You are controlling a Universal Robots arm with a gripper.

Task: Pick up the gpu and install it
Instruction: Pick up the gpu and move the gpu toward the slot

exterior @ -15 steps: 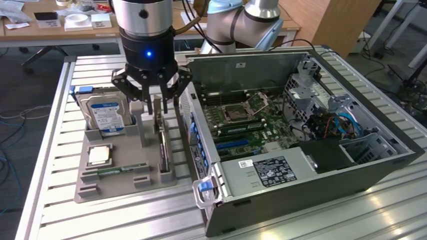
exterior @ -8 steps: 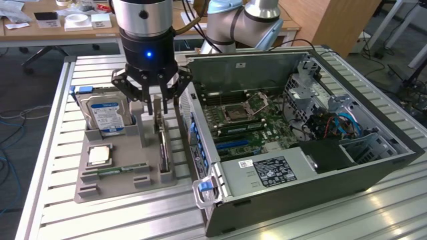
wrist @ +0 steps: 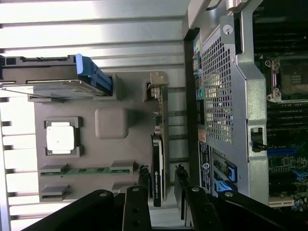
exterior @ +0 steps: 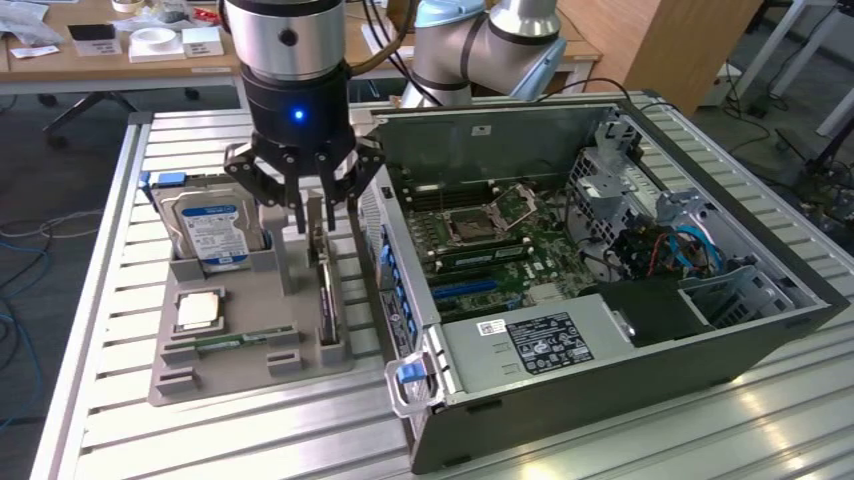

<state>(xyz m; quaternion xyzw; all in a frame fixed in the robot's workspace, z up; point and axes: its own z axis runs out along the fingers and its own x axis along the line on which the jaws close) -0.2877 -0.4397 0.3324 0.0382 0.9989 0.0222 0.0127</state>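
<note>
Gripper [exterior: 320, 222] spread around one gpu [exterior: 327, 300]

You're in a robotics lab — slotted aluminium bench [exterior: 267, 440], opened PC tower [exterior: 601, 400], cluttered wooden desk [exterior: 80, 63] behind, loose cables [exterior: 27, 232] on the floor.

- At 11 o'clock I see a wooden desk [exterior: 80, 62].
- At 1 o'clock, a wooden panel [exterior: 667, 40].
- At 9 o'clock, grey floor [exterior: 60, 170] with loose cables [exterior: 19, 250].

Jaws straddle upright gpu [wrist: 158, 163] in tray [wrist: 91, 147].
</note>
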